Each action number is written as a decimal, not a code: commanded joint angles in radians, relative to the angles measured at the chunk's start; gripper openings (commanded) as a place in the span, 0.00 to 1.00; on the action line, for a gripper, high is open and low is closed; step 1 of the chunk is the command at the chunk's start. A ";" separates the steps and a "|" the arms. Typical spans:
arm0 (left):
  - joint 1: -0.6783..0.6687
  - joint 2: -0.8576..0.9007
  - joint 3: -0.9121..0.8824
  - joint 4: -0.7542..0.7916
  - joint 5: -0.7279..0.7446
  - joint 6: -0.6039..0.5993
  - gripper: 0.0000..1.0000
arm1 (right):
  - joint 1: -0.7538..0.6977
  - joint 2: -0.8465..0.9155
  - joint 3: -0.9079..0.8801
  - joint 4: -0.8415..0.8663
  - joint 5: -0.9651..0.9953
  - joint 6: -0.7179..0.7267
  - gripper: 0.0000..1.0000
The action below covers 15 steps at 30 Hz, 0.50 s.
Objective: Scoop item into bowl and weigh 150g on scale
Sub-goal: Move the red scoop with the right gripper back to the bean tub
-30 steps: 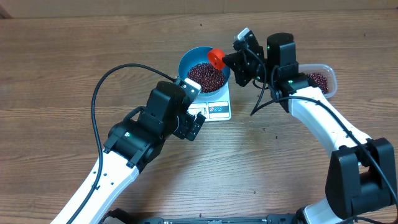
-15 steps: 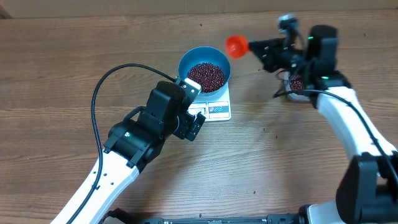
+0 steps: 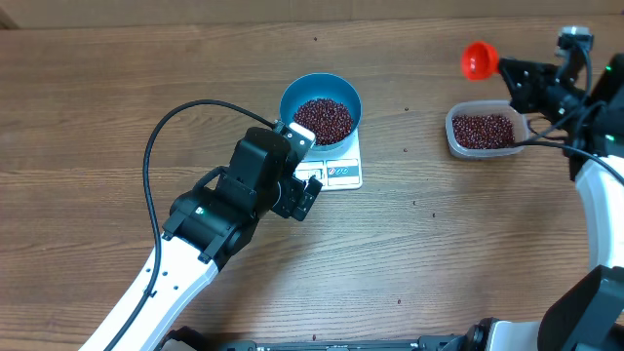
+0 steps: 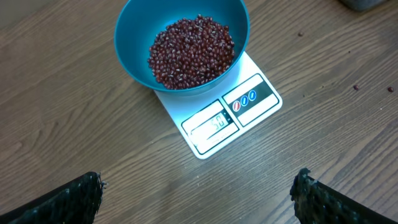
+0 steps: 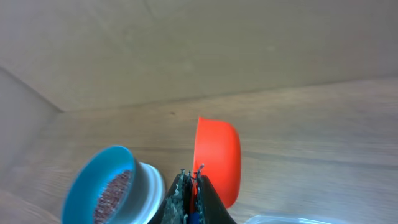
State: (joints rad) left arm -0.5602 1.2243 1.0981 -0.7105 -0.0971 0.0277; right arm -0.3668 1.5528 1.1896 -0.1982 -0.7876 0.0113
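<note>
Table (image 3: 117,78): blue bowl (image 3: 289,97) sits on scale (image 3: 341,174), part-filled with beans (image 3: 324,118). The display reads about 50. Left gripper (image 3: 302,198) just beside scale, jaws apart, empty. Right gripper (image 3: 507,70) well right of scale, jaws clamped on red scoop (image 3: 477,59).

beans (image 3: 324,117) sit in the bowl (image 3: 289,102), bowl on the scale (image 3: 341,172), tub (image 3: 451,125) well off at its 3 o'clock, scoop (image 3: 477,59) at tub's 12.
</note>
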 commanded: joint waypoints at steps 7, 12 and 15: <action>0.004 -0.009 -0.003 0.003 0.012 -0.013 1.00 | -0.061 -0.030 0.016 -0.083 0.016 -0.341 0.04; 0.004 -0.009 -0.003 0.003 0.012 -0.013 1.00 | -0.051 -0.041 0.016 -0.175 0.193 -0.496 0.04; 0.004 -0.009 -0.003 0.003 0.012 -0.013 1.00 | -0.012 -0.041 0.016 -0.279 0.354 -0.635 0.04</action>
State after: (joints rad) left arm -0.5602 1.2243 1.0981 -0.7105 -0.0967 0.0277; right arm -0.4164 1.5444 1.1908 -0.4210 -0.6235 -0.4358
